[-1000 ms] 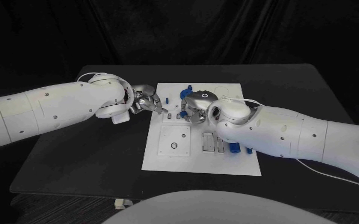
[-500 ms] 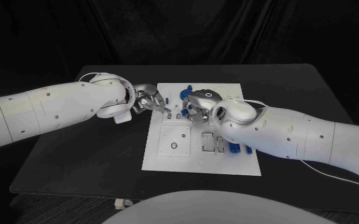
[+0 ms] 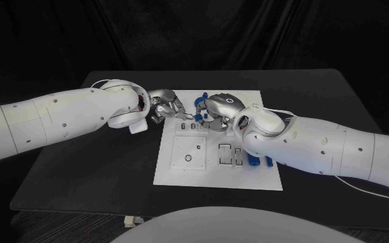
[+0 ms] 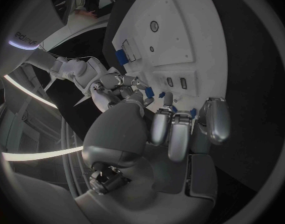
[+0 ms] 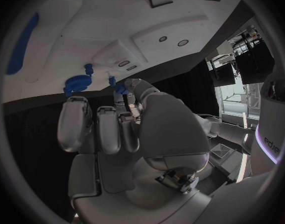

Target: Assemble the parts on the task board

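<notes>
The task board (image 3: 212,167), a white plate, lies mid-table with its long axis running near to far. Over its far end the left hand (image 3: 168,108) and right hand (image 3: 212,111) meet; the right hand grips a blue part (image 4: 162,107).

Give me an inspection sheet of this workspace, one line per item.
Surface: black table, bare around the board.
Job's things: white task board lies mid-table; blue parts sit near its right edge, more blue parts at its far end.
Clutter: nothing seen.
Robot hands: left robot hand and right robot hand meet over the board's far end; the right hand holds a blue part.
Cables: a thin white cable trails from the right arm over the table.
Surroundings: dark curtain behind the table.
</notes>
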`<action>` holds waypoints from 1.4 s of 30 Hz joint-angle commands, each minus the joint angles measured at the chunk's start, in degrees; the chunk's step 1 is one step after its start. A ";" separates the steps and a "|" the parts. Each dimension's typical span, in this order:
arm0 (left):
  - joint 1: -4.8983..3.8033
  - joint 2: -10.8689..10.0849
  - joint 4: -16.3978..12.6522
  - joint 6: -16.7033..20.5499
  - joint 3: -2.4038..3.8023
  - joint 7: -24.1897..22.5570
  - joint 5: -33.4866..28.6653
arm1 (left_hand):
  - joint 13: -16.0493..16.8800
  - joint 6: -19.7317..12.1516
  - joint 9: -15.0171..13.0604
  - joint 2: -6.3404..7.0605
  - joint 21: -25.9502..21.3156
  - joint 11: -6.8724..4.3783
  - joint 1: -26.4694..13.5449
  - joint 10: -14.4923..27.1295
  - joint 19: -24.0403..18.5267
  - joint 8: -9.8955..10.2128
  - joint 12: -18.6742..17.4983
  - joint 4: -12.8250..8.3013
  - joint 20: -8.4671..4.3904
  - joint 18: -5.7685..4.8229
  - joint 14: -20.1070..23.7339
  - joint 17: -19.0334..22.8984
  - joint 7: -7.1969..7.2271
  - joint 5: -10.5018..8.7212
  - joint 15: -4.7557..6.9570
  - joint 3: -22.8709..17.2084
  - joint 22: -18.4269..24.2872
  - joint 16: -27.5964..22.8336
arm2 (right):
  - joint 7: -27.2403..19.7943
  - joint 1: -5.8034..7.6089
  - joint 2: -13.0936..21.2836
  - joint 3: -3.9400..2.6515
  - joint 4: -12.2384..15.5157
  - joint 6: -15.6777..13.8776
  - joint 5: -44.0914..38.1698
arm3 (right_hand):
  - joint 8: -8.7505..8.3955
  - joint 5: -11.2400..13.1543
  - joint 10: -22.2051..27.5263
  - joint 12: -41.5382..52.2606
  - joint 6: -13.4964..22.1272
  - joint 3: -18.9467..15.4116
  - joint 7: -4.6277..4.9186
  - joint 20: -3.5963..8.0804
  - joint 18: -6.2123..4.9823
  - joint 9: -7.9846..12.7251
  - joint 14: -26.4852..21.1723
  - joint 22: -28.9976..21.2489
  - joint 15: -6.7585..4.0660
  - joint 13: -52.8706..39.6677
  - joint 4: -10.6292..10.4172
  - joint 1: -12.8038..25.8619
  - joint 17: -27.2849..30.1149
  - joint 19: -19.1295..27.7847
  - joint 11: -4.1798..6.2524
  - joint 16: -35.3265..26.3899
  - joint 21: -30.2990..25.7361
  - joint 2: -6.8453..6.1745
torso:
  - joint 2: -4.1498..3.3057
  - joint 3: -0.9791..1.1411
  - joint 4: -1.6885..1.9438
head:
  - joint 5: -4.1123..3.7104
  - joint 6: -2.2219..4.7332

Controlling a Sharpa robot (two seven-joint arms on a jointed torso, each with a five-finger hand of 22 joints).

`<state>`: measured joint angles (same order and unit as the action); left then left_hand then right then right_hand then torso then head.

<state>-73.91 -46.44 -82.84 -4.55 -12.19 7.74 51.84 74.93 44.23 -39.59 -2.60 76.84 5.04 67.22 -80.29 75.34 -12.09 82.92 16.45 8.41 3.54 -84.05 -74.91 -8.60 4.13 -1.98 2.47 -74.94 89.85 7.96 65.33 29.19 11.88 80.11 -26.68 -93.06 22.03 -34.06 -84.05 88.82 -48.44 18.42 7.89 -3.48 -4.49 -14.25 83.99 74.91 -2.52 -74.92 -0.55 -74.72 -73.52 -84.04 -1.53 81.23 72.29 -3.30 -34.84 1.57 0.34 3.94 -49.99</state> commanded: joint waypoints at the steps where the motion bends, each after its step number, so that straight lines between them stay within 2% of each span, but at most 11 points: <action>1: 0.13 0.45 0.36 0.23 0.04 -3.29 -2.77 | 8.19 0.29 0.59 -0.16 -0.55 -0.02 -0.72 0.63 -0.59 0.26 -0.40 0.02 0.05 0.56 -5.95 -15.09 -0.36 -0.29 -0.39 0.47 -9.05 0.15 | -1.02 0.15 0.31 -0.03 0.62 -3.27 0.40 | 0.20 0.40 -4.46 0.26 -2.55 0.24 -2.04 0.48 0.66 -1.27 3.19 10.03 -0.55 -12.63 -0.10 0.74 0.01 -0.85 0.42 0.14 0.19 -0.19 | 0.02 -0.02 -0.01 | -0.01 -0.01; 11: 0.41 1.40 1.09 -0.20 0.04 -3.71 -3.01 | 8.08 0.69 1.83 -0.75 -0.81 0.09 -0.62 0.93 -0.85 0.69 -0.46 -0.12 0.26 0.63 -5.95 -15.09 -0.44 0.25 -0.54 1.02 -9.18 0.15 | -1.44 0.17 0.58 -0.03 1.29 -4.18 0.69 | 0.04 0.61 -4.43 0.24 -2.56 0.25 -2.05 0.51 0.69 -1.29 3.19 10.08 -0.57 -12.58 -0.07 0.85 -0.01 -0.90 0.44 0.17 0.36 -0.21 | -0.07 -0.01 0.05 | -0.11 -0.01; 20: 0.51 2.11 1.66 -0.64 0.03 -3.94 -3.04 | 8.08 1.38 3.75 -1.61 -0.97 0.15 0.54 0.99 -0.89 1.29 -0.32 -0.40 0.47 0.67 -5.95 -15.09 -0.47 2.60 -0.62 1.42 -9.39 0.15 | -1.68 0.17 0.69 -0.03 1.78 -4.66 0.79 | -0.19 1.00 -4.43 0.24 -2.56 0.28 -2.06 0.53 0.69 -1.33 3.19 10.08 -0.58 -12.57 -0.01 0.97 0.06 -0.91 0.46 0.15 0.36 -0.19 | -0.01 -0.01 0.07 | 0.03 -0.01; 21: 0.51 2.19 1.72 -0.69 0.03 -3.99 -3.04 | 8.00 1.69 4.25 -1.87 -1.04 0.12 1.18 1.13 -0.93 1.39 -0.37 -0.60 0.47 0.69 -5.95 -15.09 -0.42 4.02 -0.61 1.34 -9.40 0.15 | -1.69 0.17 0.71 -0.03 1.83 -4.66 0.80 | -0.19 1.00 -4.43 0.24 -2.56 0.28 -2.06 0.53 0.69 -1.33 3.19 10.08 -0.58 -12.57 -0.01 0.97 0.06 -0.91 0.46 0.15 0.36 -0.19 | -0.02 -0.01 0.07 | 0.03 -0.01; 25: 0.55 2.43 1.90 -0.57 0.03 -4.68 -3.04 | 7.91 2.16 5.26 -2.32 -1.24 0.06 2.21 1.26 -1.06 1.62 -0.39 -0.80 0.47 0.74 -5.95 -15.09 -0.35 6.06 -0.58 1.29 -9.37 0.15 | -1.64 0.17 0.74 -0.03 1.96 -4.53 0.81 | -0.19 1.00 -4.43 0.24 -2.56 0.28 -2.06 0.53 0.69 -1.33 3.19 10.08 -0.58 -12.57 -0.01 0.97 0.06 -0.91 0.46 0.15 0.36 -0.19 | -0.01 -0.02 0.05 | 0.05 -0.01; 29: 0.58 2.62 1.99 -0.10 0.03 -5.75 -3.04 | 8.00 3.59 6.77 -3.34 -1.13 -0.31 4.71 1.06 -0.84 1.72 -0.17 -1.33 0.24 0.72 -5.95 -15.09 0.05 12.08 -0.32 0.28 -9.45 0.15 | -1.35 0.17 0.73 -0.03 2.01 -3.93 0.81 | -0.26 1.14 -4.41 0.22 -2.57 0.30 -2.07 0.54 0.66 -1.34 3.19 10.04 -0.59 -12.53 0.02 1.00 0.06 -0.87 0.46 0.16 0.22 -0.18 | -0.04 -0.02 0.04 | -0.01 -0.01; 33: 0.60 2.80 2.05 0.23 0.03 -6.57 -3.04 | 8.11 4.97 8.06 -3.77 -1.02 -0.74 6.86 0.79 -0.64 1.86 0.02 -1.59 -0.04 0.68 -5.95 -15.09 0.52 16.18 0.03 -1.00 -9.50 0.15 | -1.22 0.17 0.73 -0.03 2.03 -3.74 0.81 | -0.31 1.20 -4.39 0.21 -2.55 0.31 -2.06 0.54 0.65 -1.35 3.18 10.02 -0.59 -12.50 0.04 1.01 0.11 -0.86 0.46 0.14 0.18 -0.17 | 0.01 -0.01 0.03 | 0.07 -0.01; 37: 0.62 2.99 2.14 0.12 0.03 -6.81 -3.04 | 8.21 5.88 8.72 -3.94 -0.83 -1.03 8.07 0.55 -0.40 1.86 0.17 -1.74 -0.26 0.63 -5.95 -15.09 0.82 17.61 0.28 -1.98 -9.58 0.15 | -1.14 0.16 0.72 -0.03 2.01 -3.73 0.81 | -0.31 1.20 -4.39 0.21 -2.55 0.31 -2.06 0.54 0.65 -1.35 3.18 10.02 -0.59 -12.50 0.04 1.01 0.11 -0.86 0.46 0.14 0.18 -0.17 | -0.01 -0.03 0.04 | 0.07 -0.01; 42: 0.67 3.18 2.22 -0.12 0.03 -6.84 -3.04 | 8.40 7.22 9.19 -4.02 -0.65 -1.37 9.04 0.16 -0.16 1.55 0.42 -1.81 -0.50 0.58 -5.95 -15.09 1.24 18.36 0.54 -2.98 -9.65 0.15 | -1.01 0.16 0.70 -0.02 1.97 -3.71 0.81 | -0.41 1.33 -4.40 0.21 -2.53 0.34 -2.06 0.55 0.65 -1.35 3.18 10.03 -0.60 -12.51 0.05 1.03 0.12 -0.86 0.45 0.14 0.19 -0.13 | 0.00 -0.03 0.05 | 0.09 -0.01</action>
<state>-73.34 -43.48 -80.47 -4.56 -12.22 2.78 49.33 75.05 51.14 -30.44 -6.70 75.84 4.00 75.73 -80.14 75.08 -10.42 83.03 14.62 8.27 3.52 -84.04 -74.91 -7.47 22.19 -1.93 -0.21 -74.92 89.85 6.62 65.40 29.89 11.88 81.95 -29.93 -92.19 21.68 -32.95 -84.05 88.81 -48.83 18.40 7.44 -3.49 -4.48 -15.73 84.20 74.94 -2.72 -74.94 -0.54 -73.77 -73.49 -84.04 -1.53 81.23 72.51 -3.86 -34.84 1.55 0.38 4.02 -49.99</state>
